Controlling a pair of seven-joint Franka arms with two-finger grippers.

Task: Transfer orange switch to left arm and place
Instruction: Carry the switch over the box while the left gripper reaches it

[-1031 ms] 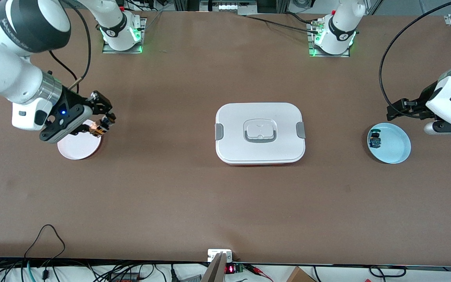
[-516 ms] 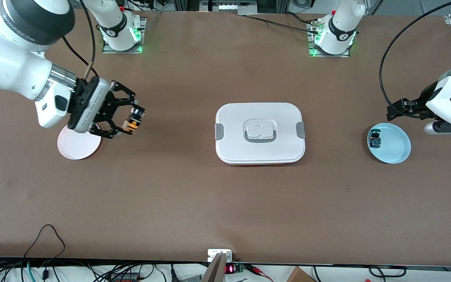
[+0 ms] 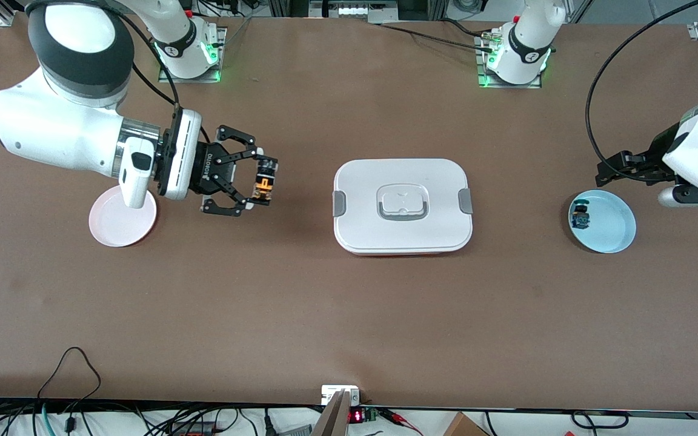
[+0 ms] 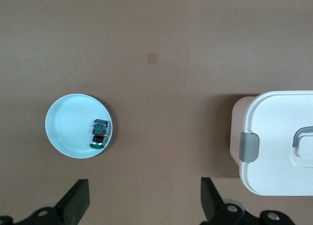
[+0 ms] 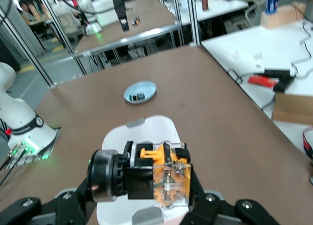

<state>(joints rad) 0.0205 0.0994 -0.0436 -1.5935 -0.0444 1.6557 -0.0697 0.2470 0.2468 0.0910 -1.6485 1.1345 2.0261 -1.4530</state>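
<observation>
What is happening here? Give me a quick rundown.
The right gripper is shut on the orange switch, holding it in the air above the bare table between the pink plate and the white box. The left arm waits with the left gripper open above the table by the blue plate, which holds a small black switch. The box sits closed in the middle of the table, between the two arms.

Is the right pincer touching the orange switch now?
Touching. In the front view the right pincer is shut on the orange switch, over bare table between the pink plate and the box. The right wrist view shows the switch clamped too.
</observation>
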